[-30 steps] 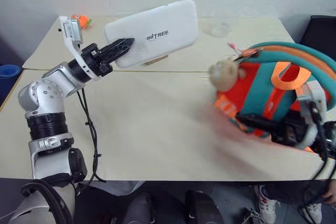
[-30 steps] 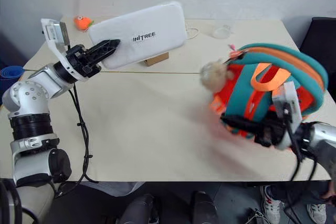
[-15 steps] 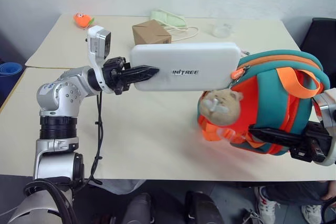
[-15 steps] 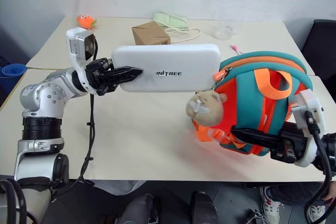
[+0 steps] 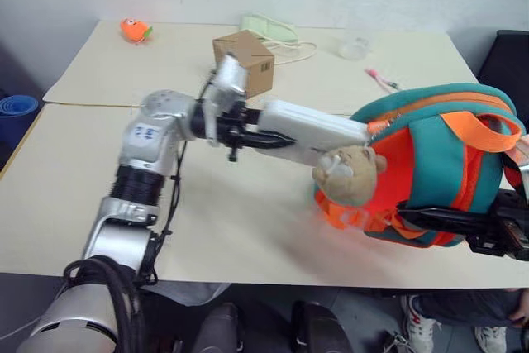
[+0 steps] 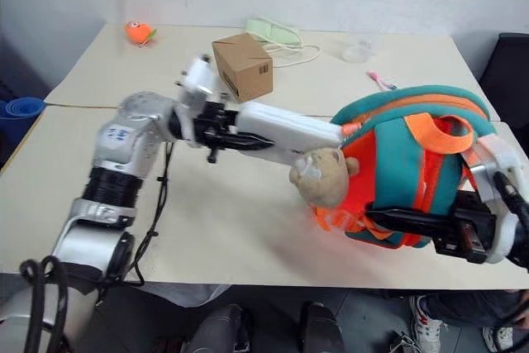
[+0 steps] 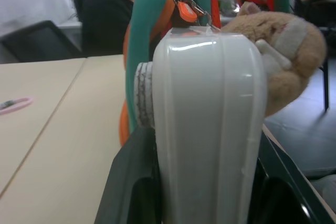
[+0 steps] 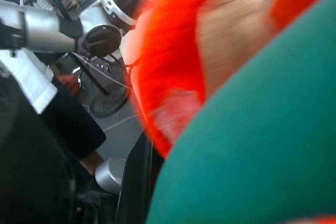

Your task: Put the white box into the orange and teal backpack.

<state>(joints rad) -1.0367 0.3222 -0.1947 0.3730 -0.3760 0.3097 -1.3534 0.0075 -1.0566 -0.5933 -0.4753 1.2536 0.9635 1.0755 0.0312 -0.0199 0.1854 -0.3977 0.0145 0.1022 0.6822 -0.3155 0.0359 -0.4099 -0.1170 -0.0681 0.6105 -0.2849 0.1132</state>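
Since half a second ago the left claw (image 5: pixel 248 131) has been swinging the white box (image 5: pixel 310 128) toward the counter's right edge and rolling it edge-on. It is clamping the box by one end, the far end touching the zipper mouth of the orange and teal backpack (image 5: pixel 430 163), likely for insertion. The right claw (image 6: pixel 397 219), closed on the backpack's near side, is holding it there.

The left arm (image 5: pixel 149 142) is silver-grey metal with ribbed black joint rings, a loose black cable, and a black-fingered left gripper (image 5: pixel 248 131).
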